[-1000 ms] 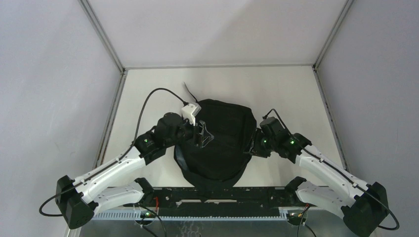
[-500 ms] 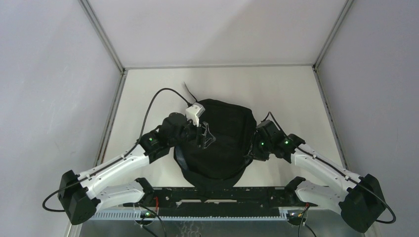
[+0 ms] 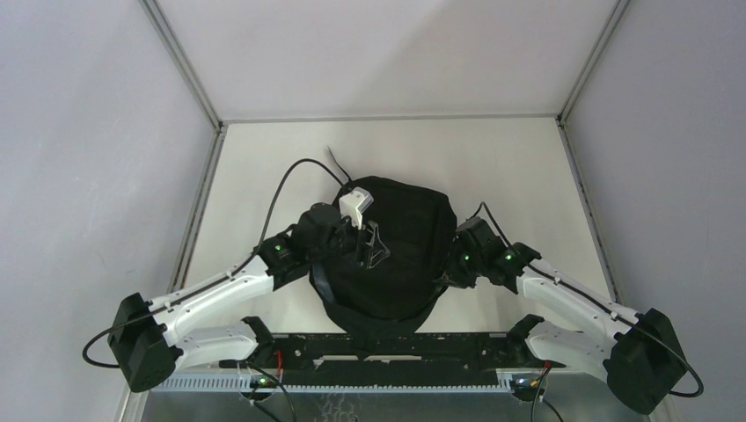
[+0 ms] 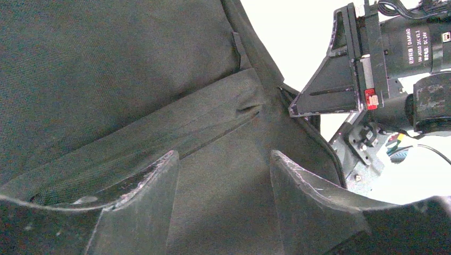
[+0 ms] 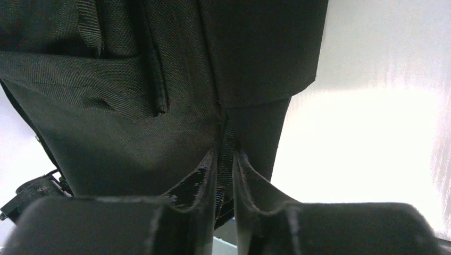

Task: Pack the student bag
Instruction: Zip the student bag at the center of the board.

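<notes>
Near the middle of the pale table (image 3: 493, 167), just beyond the arm bases, lies the student bag (image 3: 400, 281): black, soft, slumped into a rounded heap with no clear opening showing from above. Flanked by both arms, one at each side. On the left, reaching in over the bag's upper left part, the left gripper (image 3: 369, 251), with a white camera block (image 3: 354, 204) on the wrist and a black cable (image 3: 286, 176) looping up behind it. Seen from the left wrist, the left gripper (image 4: 223, 159) stands with jaws well apart and nothing between them but air; hangs close over dark woven fabric of the student bag (image 4: 106, 69), where a long folded band (image 4: 175, 127) runs diagonally across. Cannot tell whether the fingertips (image 4: 169, 159) touch the cloth. At the bag's right edge, low against the table, the right gripper (image 3: 447, 268). From the right wrist, the right gripper (image 5: 226, 154) shows jaws drawn almost together, still closing on a thin upright ridge of fabric (image 5: 227, 143) at the side of the student bag (image 5: 133, 106); only a sliver of gap, filled by that ridge. Bright table surface (image 5: 372, 149) to the right of the fabric. In the left wrist view, the right gripper (image 4: 324, 90) appears at upper right, its dark triangular finger tip meeting the bag's far edge.
</notes>
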